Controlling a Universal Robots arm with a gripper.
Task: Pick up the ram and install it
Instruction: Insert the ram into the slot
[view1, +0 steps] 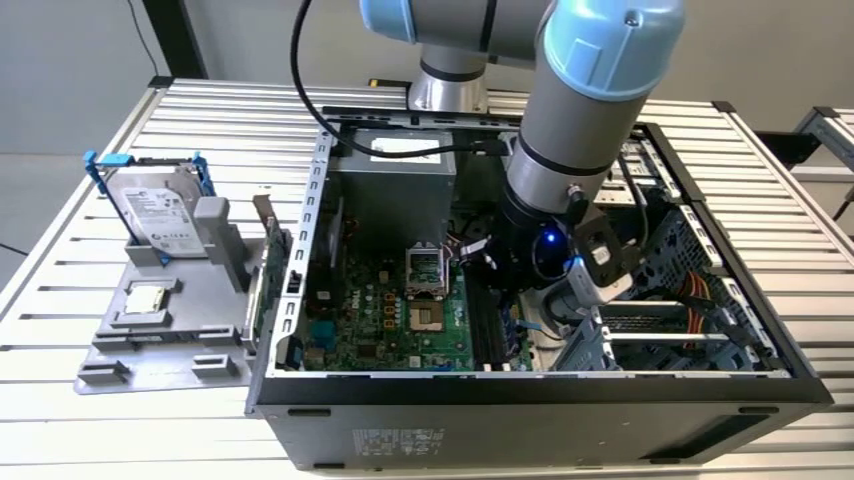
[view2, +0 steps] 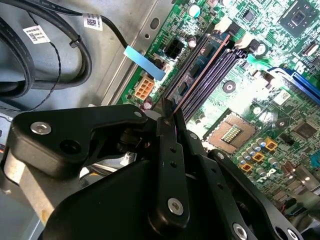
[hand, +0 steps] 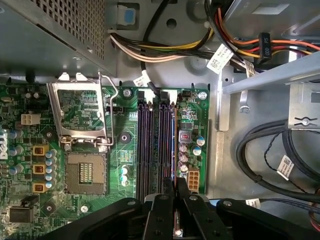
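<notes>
1. Reaching down into the open computer case (view1: 534, 400) on the desk (view1: 80, 440), the arm is seen in part in the exterior view, with the hand (view1: 497, 285) low over the motherboard (view1: 387, 320).
2. Both wrist views add the memory slots (hand: 150, 140), close up.
3. The hand (view2: 169, 116) (hand: 175, 182) has its fingers drawn almost together, pinching a thin edge-on strip, apparently the ram (view2: 200, 77) (hand: 173, 140).
4. The ram runs out from the fingertips along the outermost slot, beside the empty processor socket (hand: 85, 172).
</notes>
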